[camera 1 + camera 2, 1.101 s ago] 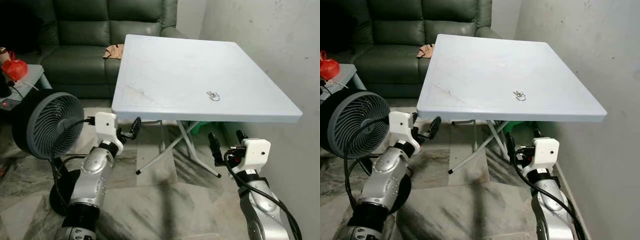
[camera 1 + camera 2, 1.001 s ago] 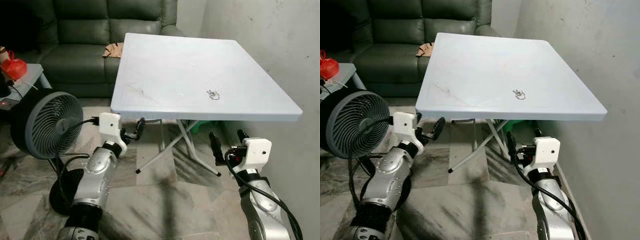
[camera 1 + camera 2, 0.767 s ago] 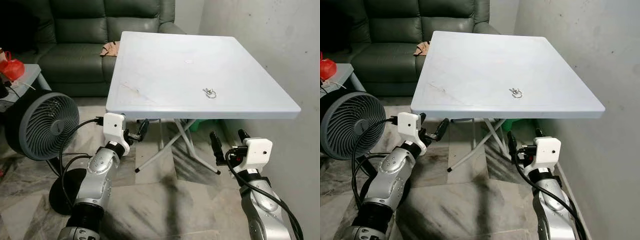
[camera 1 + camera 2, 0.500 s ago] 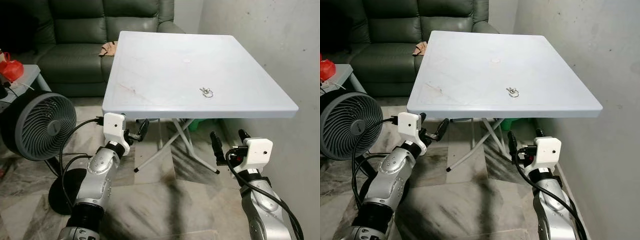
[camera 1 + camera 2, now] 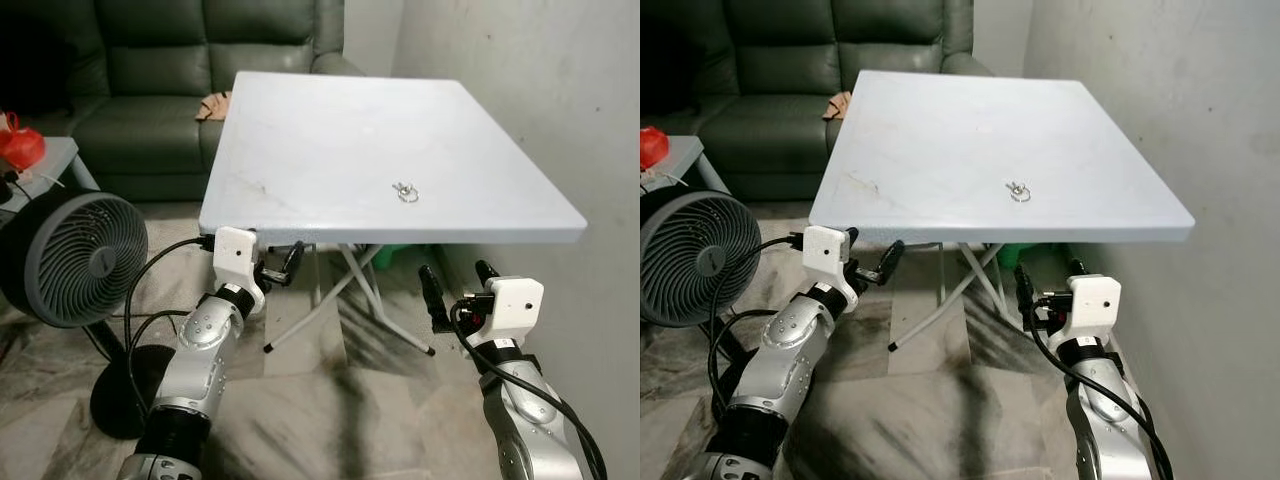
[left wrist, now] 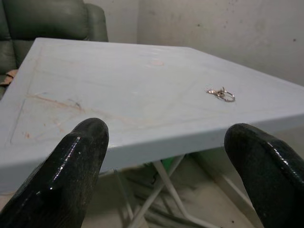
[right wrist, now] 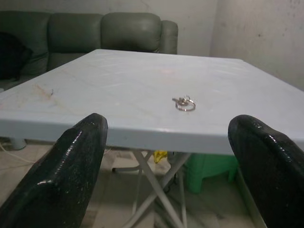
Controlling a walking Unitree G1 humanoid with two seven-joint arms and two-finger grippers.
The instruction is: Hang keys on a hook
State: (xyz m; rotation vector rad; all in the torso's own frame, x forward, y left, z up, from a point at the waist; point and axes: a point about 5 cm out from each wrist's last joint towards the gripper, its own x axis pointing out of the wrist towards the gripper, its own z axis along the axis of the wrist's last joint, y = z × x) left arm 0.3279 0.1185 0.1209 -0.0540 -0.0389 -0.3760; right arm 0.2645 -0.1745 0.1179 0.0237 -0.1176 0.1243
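Silvery keys (image 5: 405, 191) lie right of centre on the pale tabletop (image 5: 300, 130), untouched. Against a second ago the tabletop edge sits about as near and the fan (image 5: 65, 259) has slid only slightly toward lower left: the camera has barely moved, so pickup is no nearer. Left claw (image 5: 286, 263) and right claw (image 5: 455, 283) are held in front of the near edge, higher than the tabletop, both spread, empty. No containers or hook visible.
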